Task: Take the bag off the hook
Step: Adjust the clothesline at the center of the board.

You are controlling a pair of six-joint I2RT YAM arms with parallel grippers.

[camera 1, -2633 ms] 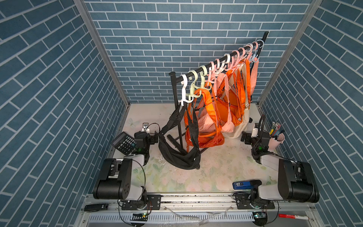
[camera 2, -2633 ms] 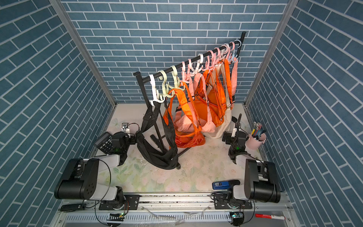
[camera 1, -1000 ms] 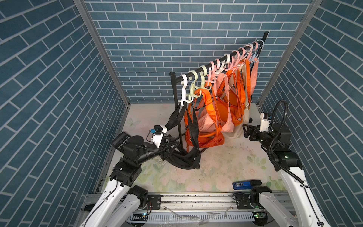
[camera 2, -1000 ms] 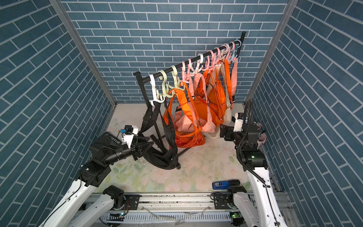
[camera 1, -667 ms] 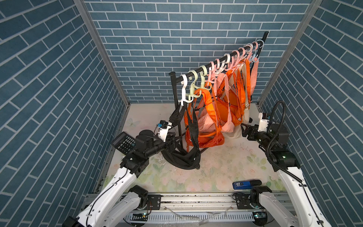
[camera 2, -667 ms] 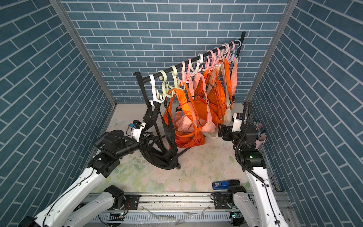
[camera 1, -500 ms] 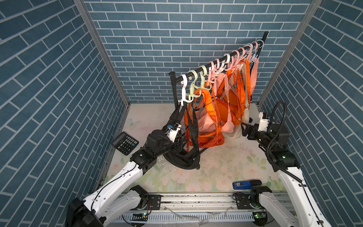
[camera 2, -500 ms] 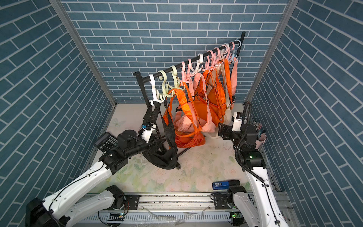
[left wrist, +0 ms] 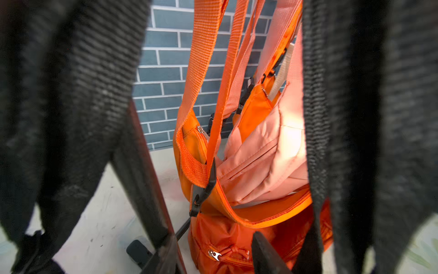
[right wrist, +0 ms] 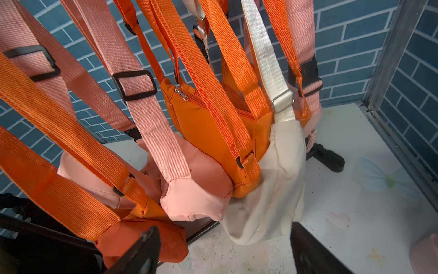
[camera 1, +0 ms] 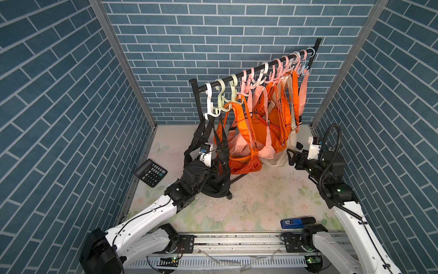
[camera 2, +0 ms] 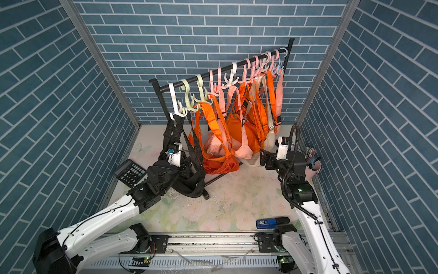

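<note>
Presently left hand [camera 1: 216, 167] sits between straps of black bag [camera 1: 218, 187].

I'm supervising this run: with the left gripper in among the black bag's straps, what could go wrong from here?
The black bag's straps drape round the left gripper, so they could snag rather than lift off the white hook. The orange bag hangs right alongside; a pull might drag it too, or tilt the rack.

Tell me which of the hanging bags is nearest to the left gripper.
The black bag, on the white end hook. Its straps hang around the left gripper; the others are orange, pink or cream.
</note>
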